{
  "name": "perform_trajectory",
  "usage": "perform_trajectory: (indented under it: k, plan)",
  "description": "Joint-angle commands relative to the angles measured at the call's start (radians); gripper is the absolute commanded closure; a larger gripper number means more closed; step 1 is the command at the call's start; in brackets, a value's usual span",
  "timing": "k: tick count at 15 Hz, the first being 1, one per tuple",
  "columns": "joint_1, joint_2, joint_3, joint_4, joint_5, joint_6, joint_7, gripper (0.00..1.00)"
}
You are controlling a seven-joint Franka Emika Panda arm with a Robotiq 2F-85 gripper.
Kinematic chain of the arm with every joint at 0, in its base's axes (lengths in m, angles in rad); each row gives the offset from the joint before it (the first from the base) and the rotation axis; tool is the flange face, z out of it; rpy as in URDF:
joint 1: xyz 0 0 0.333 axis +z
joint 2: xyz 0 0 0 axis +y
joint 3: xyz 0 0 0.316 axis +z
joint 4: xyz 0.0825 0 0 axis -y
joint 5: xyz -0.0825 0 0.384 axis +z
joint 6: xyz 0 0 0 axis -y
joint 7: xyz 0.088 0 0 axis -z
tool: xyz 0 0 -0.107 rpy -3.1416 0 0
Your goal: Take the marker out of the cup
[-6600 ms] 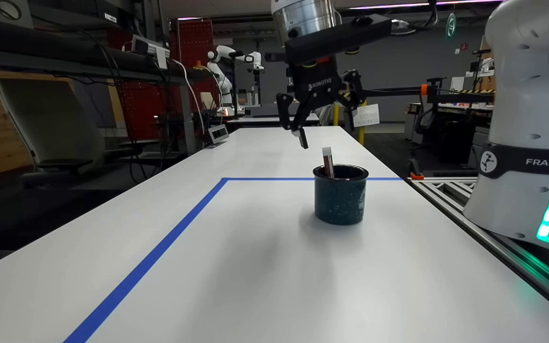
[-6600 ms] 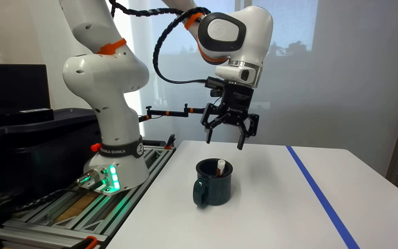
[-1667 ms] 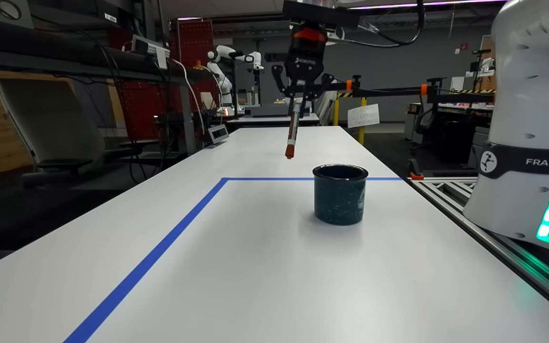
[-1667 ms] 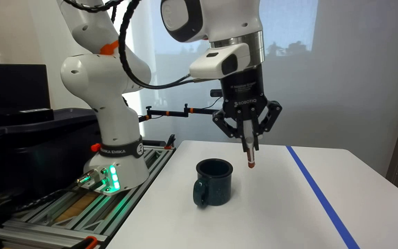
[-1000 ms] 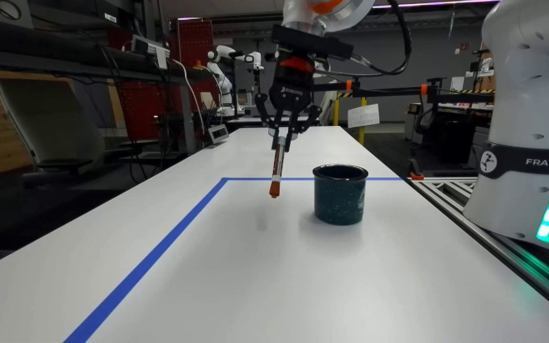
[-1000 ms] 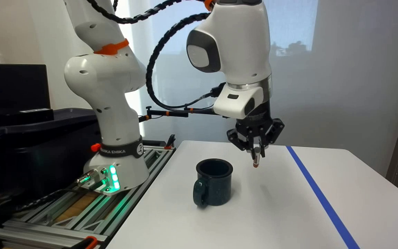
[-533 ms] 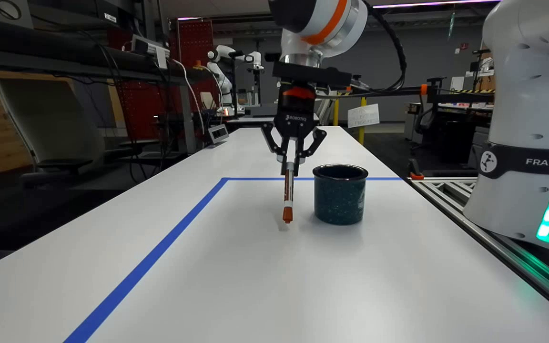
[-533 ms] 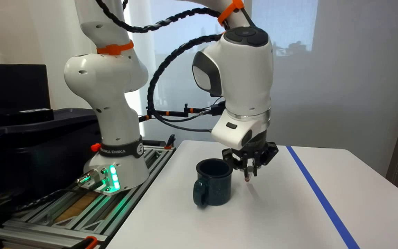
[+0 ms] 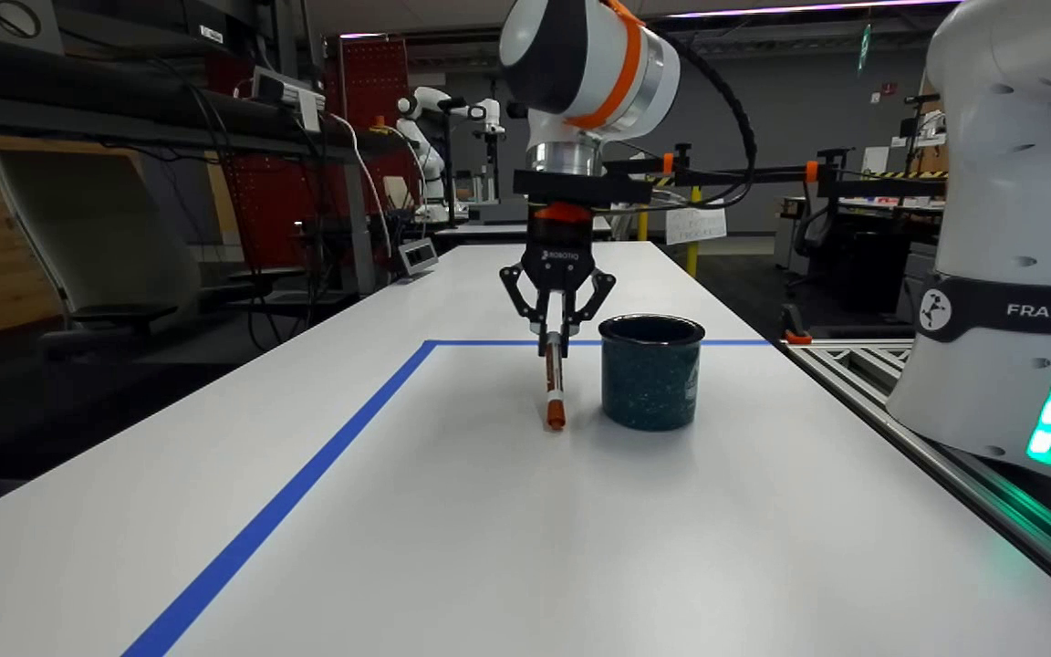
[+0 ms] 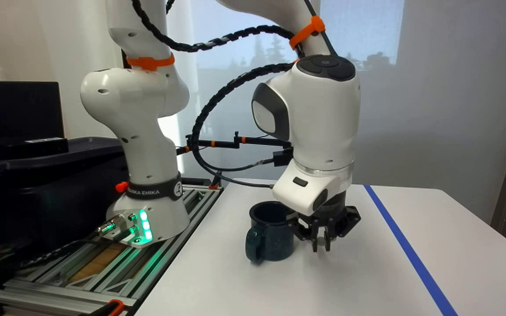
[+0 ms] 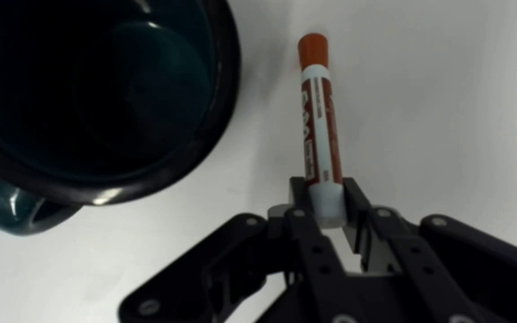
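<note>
Marker's (image 9: 555,379) out of the cup (image 9: 650,383), pale end clamped in the hand (image 9: 554,349), orange end down, tilted well over, just left of the cup in an exterior view. Honestly can't tell if the tip's touching the tabletop (image 9: 434,529).

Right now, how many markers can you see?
1: the marker is gripped well tilted by the hand, beside the cup, not in it. Part of the cup's inside is too dark to rule out another.
</note>
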Motion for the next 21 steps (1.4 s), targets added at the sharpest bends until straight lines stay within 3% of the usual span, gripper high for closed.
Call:
perform_trajectory:
  k: [1, 5, 7, 8, 9, 12, 16, 19, 21]
  plan:
    - [0.008, 0.056, -0.010, 0.010, -0.138, 0.090, 0.083, 0.95]
    - [0.038, 0.073, -0.027, -0.004, -0.348, 0.157, 0.200, 0.95]
    - [0.070, 0.073, -0.051, -0.013, -0.508, 0.182, 0.290, 0.95]
    - [0.089, 0.074, -0.066, -0.017, -0.596, 0.198, 0.340, 0.53]
    - [0.126, 0.070, -0.102, -0.018, -0.678, 0.201, 0.389, 0.53]
    - [0.170, 0.043, -0.151, -0.018, -0.928, 0.198, 0.547, 0.31]
    - [0.177, -0.032, -0.152, -0.029, -1.169, 0.162, 0.705, 0.02]
    - [0.145, -0.102, -0.103, -0.045, -1.241, 0.132, 0.749, 0.00]
    - [0.122, -0.153, -0.057, -0.068, -1.226, 0.119, 0.700, 0.00]
